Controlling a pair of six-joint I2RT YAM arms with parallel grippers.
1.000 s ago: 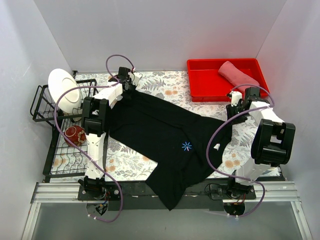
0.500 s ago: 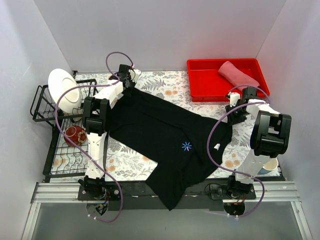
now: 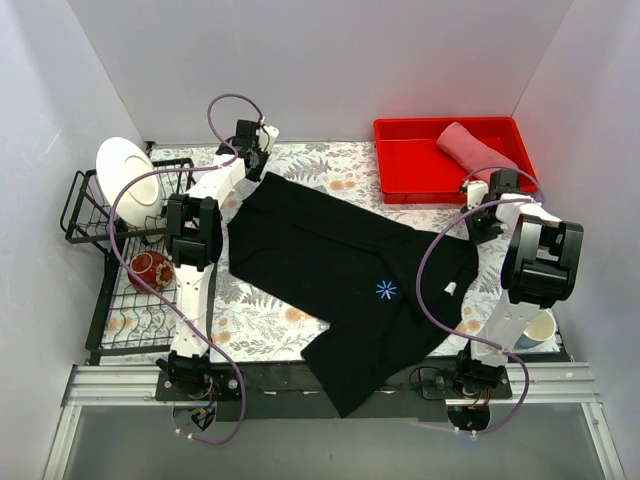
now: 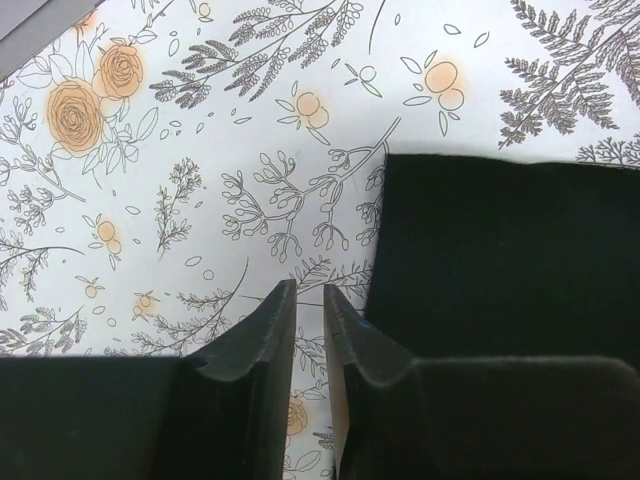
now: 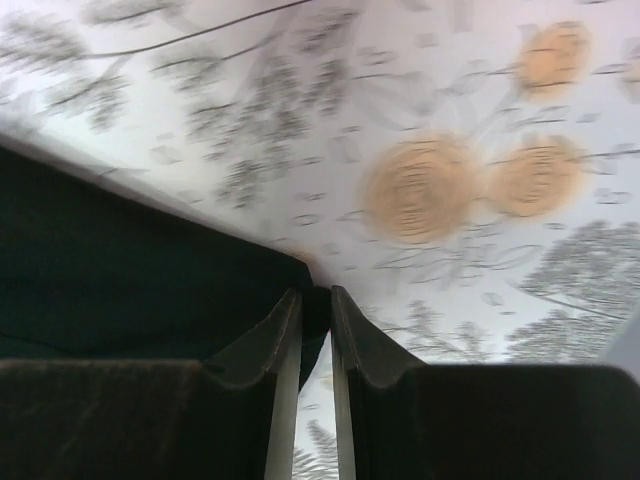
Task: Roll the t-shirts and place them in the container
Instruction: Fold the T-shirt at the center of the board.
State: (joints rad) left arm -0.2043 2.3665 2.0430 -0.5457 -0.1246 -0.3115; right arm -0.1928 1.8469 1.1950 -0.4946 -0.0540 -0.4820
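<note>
Floral tablecloth (image 3: 262, 318), white walls (image 3: 300, 70), left jaws slightly apart, right jaws pinching black t-shirt (image 3: 330, 255)

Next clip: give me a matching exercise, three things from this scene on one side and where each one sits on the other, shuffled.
Things:
1. black t-shirt
2. pink t-shirt
3. white plate

Places:
A. in the red tray
B. propped on edge in the wire rack
C. spread on the flowered tablecloth

Pairs: 1-C, 2-A, 3-B
</note>
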